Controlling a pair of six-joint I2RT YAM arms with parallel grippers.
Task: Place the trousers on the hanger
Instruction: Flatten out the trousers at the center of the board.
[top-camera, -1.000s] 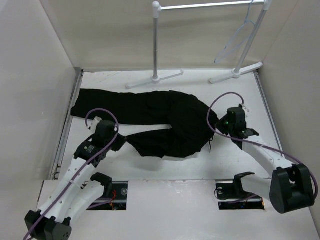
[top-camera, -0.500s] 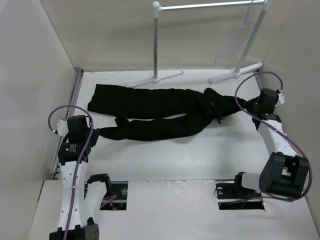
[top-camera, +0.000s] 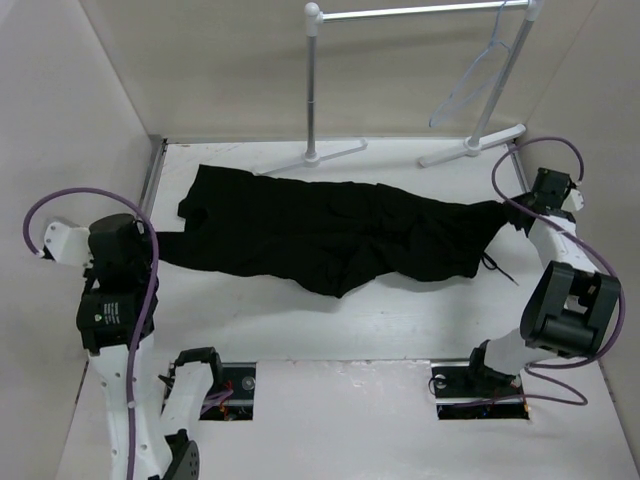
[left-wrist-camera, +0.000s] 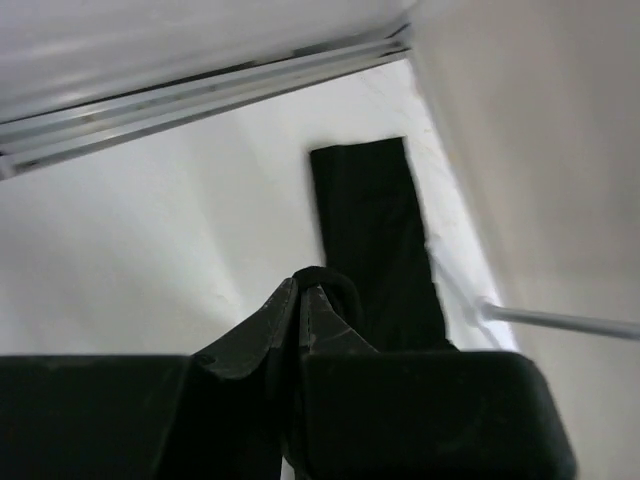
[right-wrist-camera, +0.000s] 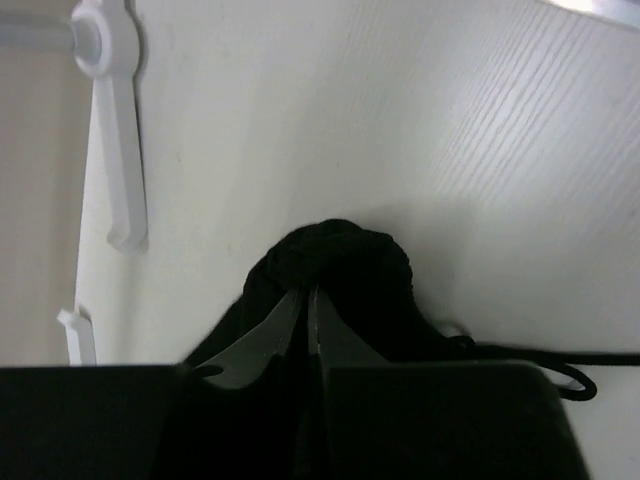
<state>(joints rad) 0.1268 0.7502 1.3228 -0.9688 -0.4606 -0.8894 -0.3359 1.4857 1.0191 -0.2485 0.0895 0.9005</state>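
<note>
Left end effector: clenched on a leg hem of the large black soft-fabric trousers, with a fold pinched at the tips.
Right end effector: clenched on the bunched waist end of the trousers.
Trousers: laid stretched between both grips across the white surface, just in front of the white metal rack.
Thin pale triangular plastic hanger: hung at the rack's right end, well apart from the cloth.
Handling: the fabric is judged light, limp and prone to sagging or slipping. Holds at the hems and waistband are favoured, so the legs can be fed over the hanger's bar.
</note>
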